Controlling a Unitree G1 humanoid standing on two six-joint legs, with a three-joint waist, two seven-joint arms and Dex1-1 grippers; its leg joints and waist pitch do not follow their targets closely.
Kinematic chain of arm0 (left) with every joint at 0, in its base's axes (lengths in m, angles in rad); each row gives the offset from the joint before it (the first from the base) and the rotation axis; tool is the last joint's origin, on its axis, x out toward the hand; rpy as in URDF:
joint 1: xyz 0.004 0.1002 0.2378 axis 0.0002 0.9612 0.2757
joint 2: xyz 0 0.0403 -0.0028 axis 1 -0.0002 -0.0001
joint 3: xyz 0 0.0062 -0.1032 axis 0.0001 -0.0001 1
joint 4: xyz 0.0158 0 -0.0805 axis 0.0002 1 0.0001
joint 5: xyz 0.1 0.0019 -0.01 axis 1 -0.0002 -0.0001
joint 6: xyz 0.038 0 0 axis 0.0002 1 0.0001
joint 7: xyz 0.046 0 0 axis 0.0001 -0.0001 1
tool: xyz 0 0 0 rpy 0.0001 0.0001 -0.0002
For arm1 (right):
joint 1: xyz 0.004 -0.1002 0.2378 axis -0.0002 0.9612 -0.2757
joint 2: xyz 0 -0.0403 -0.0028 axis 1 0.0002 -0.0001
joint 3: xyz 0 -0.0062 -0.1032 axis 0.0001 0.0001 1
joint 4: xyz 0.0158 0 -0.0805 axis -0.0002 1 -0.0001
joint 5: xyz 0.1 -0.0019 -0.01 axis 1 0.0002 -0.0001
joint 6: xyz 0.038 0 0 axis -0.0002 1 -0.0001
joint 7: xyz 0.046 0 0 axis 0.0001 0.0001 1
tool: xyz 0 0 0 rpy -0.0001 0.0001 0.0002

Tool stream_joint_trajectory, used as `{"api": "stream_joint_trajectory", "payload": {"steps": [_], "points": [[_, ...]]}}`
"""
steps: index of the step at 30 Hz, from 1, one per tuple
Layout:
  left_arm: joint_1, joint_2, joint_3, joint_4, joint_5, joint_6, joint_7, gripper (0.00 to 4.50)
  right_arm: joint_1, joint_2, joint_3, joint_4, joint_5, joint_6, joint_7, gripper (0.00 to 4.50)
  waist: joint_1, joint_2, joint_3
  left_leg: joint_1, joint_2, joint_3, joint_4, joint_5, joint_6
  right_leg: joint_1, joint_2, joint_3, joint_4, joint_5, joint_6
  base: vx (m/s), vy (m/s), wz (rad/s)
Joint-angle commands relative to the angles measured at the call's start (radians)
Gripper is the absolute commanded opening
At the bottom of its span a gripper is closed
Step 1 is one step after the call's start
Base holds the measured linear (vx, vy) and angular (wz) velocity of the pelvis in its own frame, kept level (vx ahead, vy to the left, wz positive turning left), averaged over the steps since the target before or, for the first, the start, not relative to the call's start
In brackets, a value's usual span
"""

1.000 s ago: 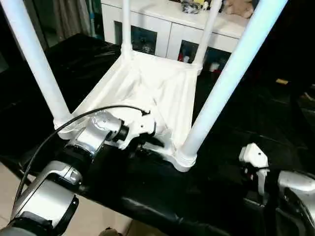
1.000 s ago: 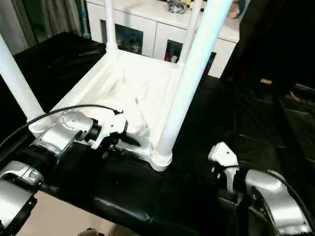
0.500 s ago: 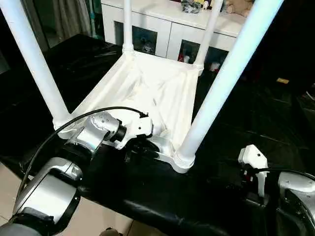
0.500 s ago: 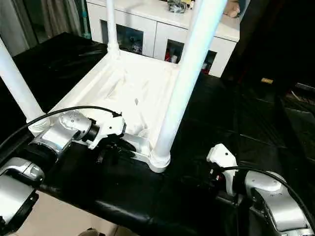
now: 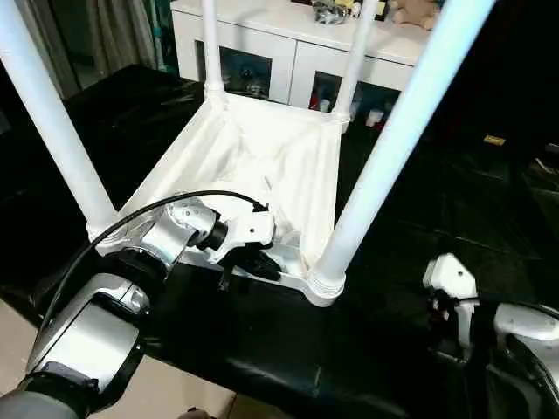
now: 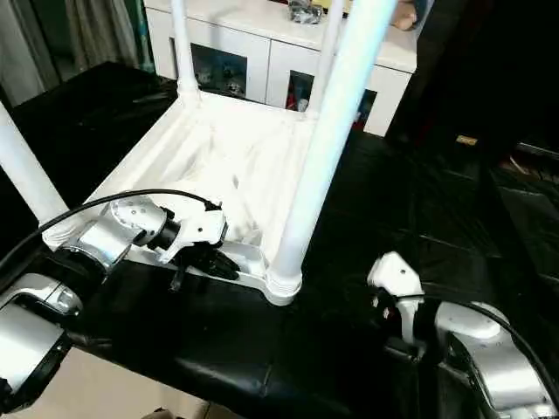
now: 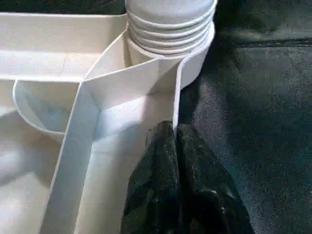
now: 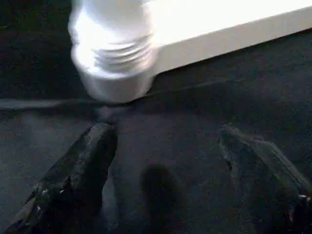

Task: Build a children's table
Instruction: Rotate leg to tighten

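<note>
Closed since a second ago: left gripper (image 7: 174, 127), black fingers (image 7: 195, 185) now pressed together over the near rim of the tabletop (image 5: 262, 166), beside the near-right corner socket (image 5: 325, 284). Looks clamped on that thin rim wall, though hard to tell for sure. Unchanged: right gripper (image 8: 165, 141), fingers wide apart, holding nothing, low over the black surface (image 5: 410, 227) just short of that same socket. Upturned children's table resting ribbed side up on the black covering, all four white legs (image 5: 389, 144) standing in their sockets, same spot as before apart from a slight camera shift. Behind it, white cabinet (image 5: 288, 61) with glass doors and small clutter on top. At near left, pale floor (image 5: 13, 327) below the surface edge.
</note>
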Motion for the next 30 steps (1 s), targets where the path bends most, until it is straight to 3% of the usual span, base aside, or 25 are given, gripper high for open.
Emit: {"api": "stream_joint_trajectory", "payload": {"steps": [1, 3, 4, 8, 10, 16, 18, 22, 30], "points": [[0.039, -0.046, 0.028, 0.007, -0.015, 0.102, 0.08, 0.01, -0.026, 0.01, -0.042, 0.037, -0.016, -0.006, -0.048, 3.77, 0.004, -0.004, -0.051, 0.026, 0.021, -0.011, -0.076, -0.358, 0.001, 0.028, -0.038, 0.016, -0.085, -0.215, -0.23, 0.0, 0.0, 0.0], [0.04, -0.049, 0.031, 0.005, -0.018, 0.106, 0.084, 0.01, -0.027, 0.01, -0.043, 0.038, -0.015, -0.005, -0.049, 3.77, 0.009, -0.002, -0.054, 0.024, 0.02, -0.011, -0.075, -0.341, 0.01, 0.031, -0.039, 0.016, -0.086, -0.201, -0.232, 0.0, 0.0, 0.0], [0.046, -0.087, 0.063, -0.018, -0.041, 0.146, 0.148, 0.01, -0.029, 0.022, -0.05, 0.04, -0.001, 0.006, -0.057, 3.77, 0.01, -0.005, -0.056, 0.021, 0.021, -0.01, -0.073, -0.314, 0.021, 0.034, -0.038, 0.015, -0.079, -0.152, -0.238, 0.0, 0.0, 0.0], [0.066, -0.129, 0.072, -0.075, -0.03, 0.225, 0.241, 0.01, -0.029, 0.045, -0.047, 0.035, 0.009, 0.028, -0.082, 3.77, 0.006, -0.009, -0.059, 0.014, 0.018, -0.009, -0.067, -0.263, 0.051, 0.04, -0.036, 0.013, -0.075, -0.083, -0.246, 0.0, 0.0, 0.0], [0.08, -0.147, 0.072, -0.102, -0.02, 0.257, 0.276, 0.01, -0.03, 0.056, -0.034, 0.044, 0.0, 0.022, -0.097, 3.77, 0.004, -0.019, -0.056, 0.013, 0.017, -0.007, -0.067, -0.259, 0.061, 0.039, -0.035, 0.013, -0.082, -0.125, -0.233, 0.0, 0.0, 0.0], [0.112, -0.161, 0.051, -0.155, 0.012, 0.271, 0.298, 0.01, -0.039, 0.088, -0.003, 0.05, -0.018, 0.018, -0.116, 3.77, 0.002, -0.016, -0.053, 0.016, 0.02, -0.01, -0.073, -0.287, 0.047, 0.031, -0.034, 0.014, -0.09, -0.207, -0.199, 0.0, 0.0, 0.0], [0.121, -0.147, 0.041, -0.178, 0.014, 0.277, 0.285, 0.44, -0.045, 0.09, 0.003, 0.052, -0.023, 0.018, -0.112, 3.77, 0.002, -0.016, -0.054, 0.015, 0.021, -0.01, -0.075, -0.286, 0.043, 0.031, -0.035, 0.014, -0.089, -0.199, -0.198, 0.0, 0.0, 0.0], [0.126, -0.13, 0.033, -0.195, 0.026, 0.27, 0.296, 0.76, -0.052, 0.087, 0.004, 0.057, -0.024, 0.015, -0.115, 3.77, 0.003, -0.019, -0.054, 0.014, 0.019, -0.009, -0.073, -0.27, 0.048, 0.032, -0.034, 0.015, -0.087, -0.173, -0.195, 0.0, 0.0, 0.0], [0.119, -0.12, 0.036, -0.191, 0.034, 0.292, 0.261, 0.76, -0.066, 0.08, -0.003, 0.067, -0.022, 0.009, -0.113, 3.77, 0.002, -0.019, -0.051, 0.015, 0.019, -0.01, -0.077, -0.298, 0.03, 0.028, -0.036, 0.015, -0.093, -0.234, -0.18, 0.0, 0.0, 0.0]]}}
